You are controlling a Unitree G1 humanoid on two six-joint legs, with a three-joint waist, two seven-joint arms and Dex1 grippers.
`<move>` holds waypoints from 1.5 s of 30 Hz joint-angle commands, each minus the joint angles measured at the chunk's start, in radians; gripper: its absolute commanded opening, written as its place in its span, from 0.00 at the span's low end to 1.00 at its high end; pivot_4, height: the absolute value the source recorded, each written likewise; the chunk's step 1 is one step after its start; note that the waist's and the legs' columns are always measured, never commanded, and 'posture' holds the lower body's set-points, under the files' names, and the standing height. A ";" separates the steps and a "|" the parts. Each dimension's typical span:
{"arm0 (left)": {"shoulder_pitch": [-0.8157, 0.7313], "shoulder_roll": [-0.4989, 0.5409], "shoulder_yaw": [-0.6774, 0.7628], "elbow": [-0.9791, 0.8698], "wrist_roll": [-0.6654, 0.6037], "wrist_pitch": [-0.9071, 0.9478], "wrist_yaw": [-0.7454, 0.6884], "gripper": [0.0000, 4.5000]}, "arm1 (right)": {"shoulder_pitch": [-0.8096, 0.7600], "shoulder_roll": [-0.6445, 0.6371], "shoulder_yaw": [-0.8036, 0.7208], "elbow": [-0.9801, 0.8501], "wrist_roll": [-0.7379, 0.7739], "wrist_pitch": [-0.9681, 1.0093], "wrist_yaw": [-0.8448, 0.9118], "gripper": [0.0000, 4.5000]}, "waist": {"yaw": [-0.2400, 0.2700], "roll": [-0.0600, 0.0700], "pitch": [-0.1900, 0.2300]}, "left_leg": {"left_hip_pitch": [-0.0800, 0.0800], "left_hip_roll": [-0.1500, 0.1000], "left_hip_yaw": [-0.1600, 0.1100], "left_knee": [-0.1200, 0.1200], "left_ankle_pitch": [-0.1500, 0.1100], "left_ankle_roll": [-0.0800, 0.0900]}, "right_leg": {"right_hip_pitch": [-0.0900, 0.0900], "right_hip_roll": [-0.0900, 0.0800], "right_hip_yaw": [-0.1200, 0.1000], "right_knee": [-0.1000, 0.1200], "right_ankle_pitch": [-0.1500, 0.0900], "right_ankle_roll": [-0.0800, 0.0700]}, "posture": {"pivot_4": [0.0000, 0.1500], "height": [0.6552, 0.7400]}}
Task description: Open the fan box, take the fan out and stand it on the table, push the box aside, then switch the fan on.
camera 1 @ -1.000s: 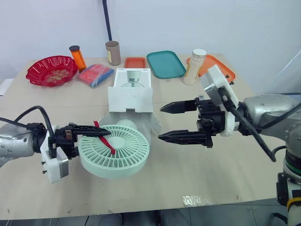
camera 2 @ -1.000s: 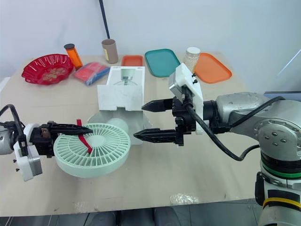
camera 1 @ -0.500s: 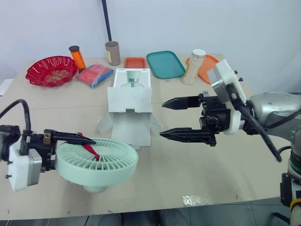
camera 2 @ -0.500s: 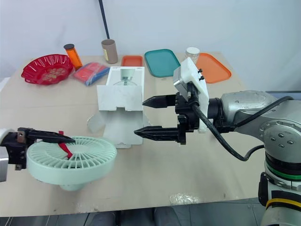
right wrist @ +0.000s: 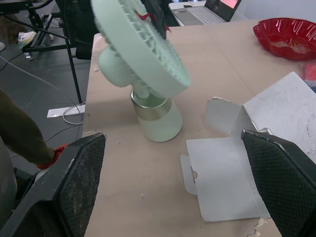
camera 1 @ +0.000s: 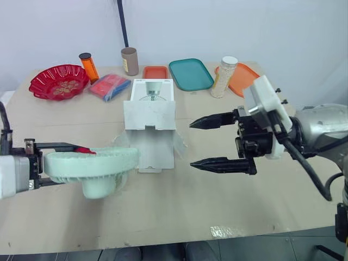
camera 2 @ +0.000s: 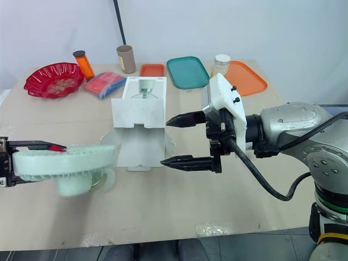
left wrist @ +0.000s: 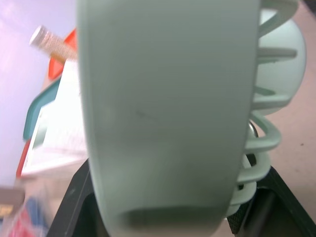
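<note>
– So, desk first: what on it matters?
– Fan box, mid-desk, open, front flaps spread flat toward the robot. Not yet pushed aside.
– And the fan?
– Fan is out of the box and on the robot's left of it, apart from the flaps. Head lies nearly flat, foot hanging beneath it. Foot is low over the desk. Whether it touches, I cannot tell.
– Who has it?
– Left gripper. Jaws pinch the rim of the fan's head, one finger above, one below. Right gripper hangs over the desk just beside the box's right flap, jaws spread wide, nothing between them.
– Step in hand, then?
– My reading: opening and lifting out are done. Standing the fan is under way, not finished.
– What does the next move call for?
– Judgement only: bring the foot down square on bare desk, away from the flaps. Turn the head so the weight sits over the foot, and only then let the rim go. Release with the head off-centre and it likely topples. After that the right arm looks well placed to shove the box away. The switch comes last, and I can't make out where it sits.
– Anything small?
– Red strip on the rim, right by the upper finger. Could snag as the jaws part.
</note>
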 commanded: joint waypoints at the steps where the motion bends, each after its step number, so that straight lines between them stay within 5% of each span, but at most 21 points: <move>1: -0.010 -0.041 0.102 0.008 0.035 0.046 -0.003 0.43 | -0.049 0.005 0.005 -0.014 0.006 -0.008 -0.005 1.00 | 0.000 0.000 0.000 | 0.000 0.000 0.000 0.000 0.000 0.000 | 0.000 0.000 0.000 0.000 0.000 0.000 | 1.00 1.00; 19: 0.063 -0.169 0.375 0.112 0.253 0.227 0.099 0.43 | -0.094 0.057 0.068 0.040 -0.039 -0.019 0.022 1.00 | 0.000 0.000 0.000 | 0.001 0.004 0.003 0.001 -0.001 0.001 | 0.000 0.003 0.001 0.000 0.001 -0.002 | 1.00 1.00; 35: -0.180 -0.139 0.304 0.196 0.343 0.462 0.336 0.43 | -0.106 0.090 0.092 0.049 -0.081 -0.018 0.055 1.00 | 0.001 -0.002 0.000 | 0.001 0.004 0.002 0.001 -0.001 0.001 | -0.001 0.002 0.001 -0.001 0.001 -0.002 | 1.00 1.00; 45: -0.193 -0.208 0.236 0.111 0.379 0.481 0.394 0.43 | -0.118 0.113 0.107 0.053 -0.110 -0.018 0.043 1.00 | 0.001 -0.003 0.000 | 0.000 0.005 0.003 0.001 -0.001 0.001 | -0.001 0.003 0.001 -0.001 0.001 -0.002 | 1.00 1.00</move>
